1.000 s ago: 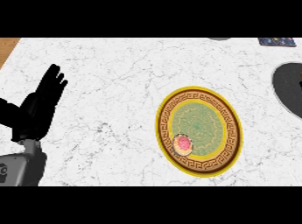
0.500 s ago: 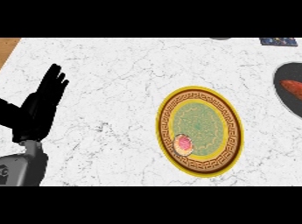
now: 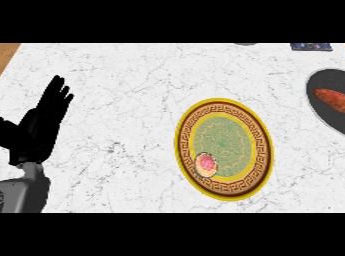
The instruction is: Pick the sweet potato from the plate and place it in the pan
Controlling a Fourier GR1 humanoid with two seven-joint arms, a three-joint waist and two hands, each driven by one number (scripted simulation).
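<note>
Left hand at the counter's near left edge, resting, fingers straight and spread upward, holding nothing. Right hand not in view. One plate, yellow rim with green centre, sits near the counter's near edge, right of middle; one small pink round item lies on its near-left part, can't tell what it is. One dark pan at the right edge, partly cut off. One sweet potato lies inside the pan, apart from the plate. Task looks done: potato is in the pan, nothing grips it, nothing left to move as far as I can judge. At the far edge, one dark item at the right corner, too cropped to name.
</note>
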